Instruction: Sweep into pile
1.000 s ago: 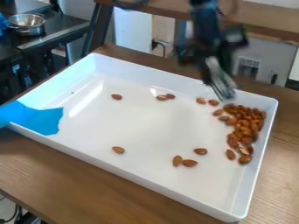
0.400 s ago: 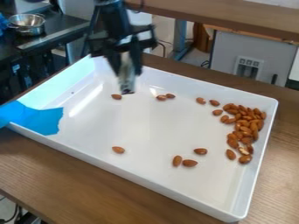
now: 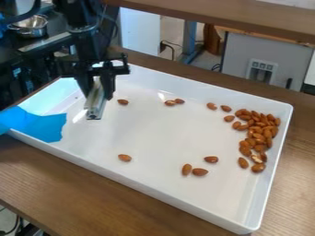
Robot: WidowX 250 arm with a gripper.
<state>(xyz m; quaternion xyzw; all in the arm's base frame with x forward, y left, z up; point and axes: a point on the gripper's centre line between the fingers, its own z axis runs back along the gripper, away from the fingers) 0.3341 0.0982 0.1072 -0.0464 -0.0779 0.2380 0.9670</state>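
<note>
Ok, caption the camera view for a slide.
Gripper holding a silvery bar over a white tray of scattered and heaped almonds.

1 view: camera above the near side of the table (image 3: 92, 193), looking down at a slant across the white tray (image 3: 203, 91). Facing the room beyond; steel bowl (image 3: 38, 33) in background at upper left, grey panel (image 3: 237, 60) at upper right. Set close: tray spans most of the frame, 1 corner pointing toward lower right.
</note>
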